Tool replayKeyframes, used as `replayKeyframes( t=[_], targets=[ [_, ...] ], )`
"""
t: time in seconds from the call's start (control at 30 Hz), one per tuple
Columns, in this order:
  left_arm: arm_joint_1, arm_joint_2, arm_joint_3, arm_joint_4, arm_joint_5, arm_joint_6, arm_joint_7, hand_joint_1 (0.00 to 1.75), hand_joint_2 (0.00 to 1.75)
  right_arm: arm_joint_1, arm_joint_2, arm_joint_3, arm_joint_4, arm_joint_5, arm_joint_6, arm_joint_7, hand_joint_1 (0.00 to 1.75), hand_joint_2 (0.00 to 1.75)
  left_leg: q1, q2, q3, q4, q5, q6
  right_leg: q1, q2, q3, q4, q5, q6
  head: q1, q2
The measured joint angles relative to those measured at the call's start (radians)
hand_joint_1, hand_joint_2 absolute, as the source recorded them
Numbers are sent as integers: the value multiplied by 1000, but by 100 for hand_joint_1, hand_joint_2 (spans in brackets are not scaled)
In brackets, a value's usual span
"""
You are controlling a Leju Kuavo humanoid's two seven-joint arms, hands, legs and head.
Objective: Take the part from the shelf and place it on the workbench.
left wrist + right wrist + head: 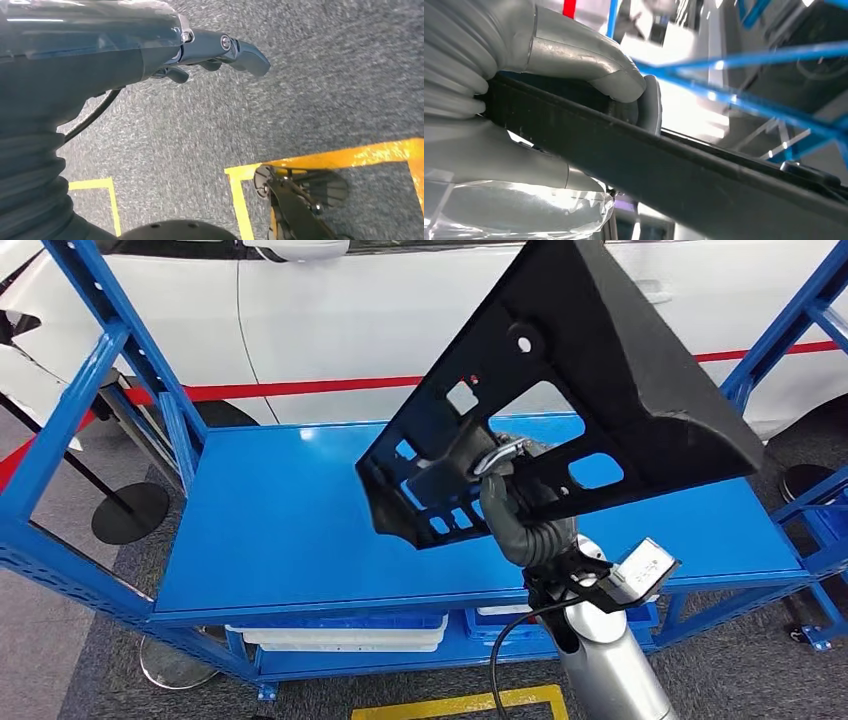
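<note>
The part (590,360) is a large black moulded panel with several cut-out holes and a thick wedge-shaped end. My right hand (487,468) grips it through its cut-outs and holds it tilted in the air above the blue shelf (290,510). In the right wrist view the thumb (589,55) presses on the part's dark edge (684,175). My left hand (220,52) hangs over grey carpet with its fingers open and nothing in them.
Blue frame posts (110,360) rise at the shelf's left and right (800,320). A white car (330,310) stands behind. White bins (340,635) sit on the lower level. Yellow floor tape (320,160) marks the carpet, and a round black stand base (130,512) lies at the left.
</note>
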Motion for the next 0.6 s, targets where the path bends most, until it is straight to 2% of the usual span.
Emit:
replayKeyframes(
  t=[0.03, 0.07, 0.13, 0.17, 0.3, 0.33, 0.37, 0.43, 0.47, 0.53, 0.57, 0.6],
  targets=[
    [-1, -1, 0, 0, 0, 2, 1, 0, 175, 6, 2, -1, 6, -11, 17, -1, 175, 175, 2, 1, -2, -4, 6, 7, -1, 0, -5, 12, -14, 6, 1, 0],
    [-1, -2, 0, 0, 0, 3, 2, 0, 175, 12, 2, -2, 13, -19, 31, -3, 175, 175, 4, 2, -5, -7, 12, 13, -3, 0, -17, 42, -40, 12, 3, 0],
    [-3, -2, 0, 0, 0, 5, 2, 0, 175, 19, 3, -5, 23, -25, 46, -5, 175, 175, 5, 2, -11, -9, 18, 18, -6, 0, -39, 99, -90, 20, 6, 0],
    [-4, -2, 0, 0, 0, 5, 2, 0, 175, 20, 3, -5, 25, -26, 49, -6, 175, 175, 5, 2, -12, -9, 19, 19, -7, 0, -46, 117, -103, 22, 6, 0],
    [-4, -2, 0, 0, 0, 5, 2, 0, 175, 21, 3, -5, 25, -27, 50, -6, 175, 175, 5, 2, -13, -9, 19, 19, -8, 0, -48, 124, -106, 22, 6, 0],
    [-3, -2, 0, 0, -1, 5, 3, 0, 175, 28, 3, -5, 31, -33, 61, -8, 175, 175, 5, 2, -18, -9, 23, 18, -9, 0, -63, 168, -125, 25, 6, 0],
    [-3, -3, 0, 0, -5, 4, 5, 0, 175, 37, 3, -6, 42, -57, 102, -10, 175, 175, 4, 2, -25, -8, 29, 15, -10, 0, -29, 134, -116, 22, 6, 0],
    [-2, -5, -1, 0, -17, 2, 15, 0, 175, 58, 5, -7, 66, -121, 219, -11, 175, 175, 6, 2, -39, -11, 49, -1, -4, 1, 42, 57, -90, 9, 8, 0],
    [-3, -6, -1, 0, -23, 0, 20, 0, 175, 64, 6, -7, 74, -151, 275, -9, 175, 175, 6, 1, -41, -15, 57, -12, 1, 1, 90, -26, -59, -2, 9, 0],
    [-3, -8, -2, 0, -23, -2, 27, 0, 175, 70, 11, -8, 85, -180, 333, -3, 175, 175, 6, 2, -48, -8, 52, -26, -2, -2, 88, -42, -43, -17, 9, 0],
    [-2, -8, -2, 0, -23, -3, 28, 0, 175, 72, 14, -8, 90, -191, 356, -1, 175, 175, 5, 2, -57, 15, 30, -30, -4, -3, 85, -49, -34, -26, 8, 0],
    [-2, -8, -2, 0, -23, -4, 30, 0, 175, 75, 18, -8, 97, -201, 378, 1, 175, 175, 4, 2, -73, 58, -6, -31, -6, -5, 80, -54, -26, -32, 6, 0]
  ],
)
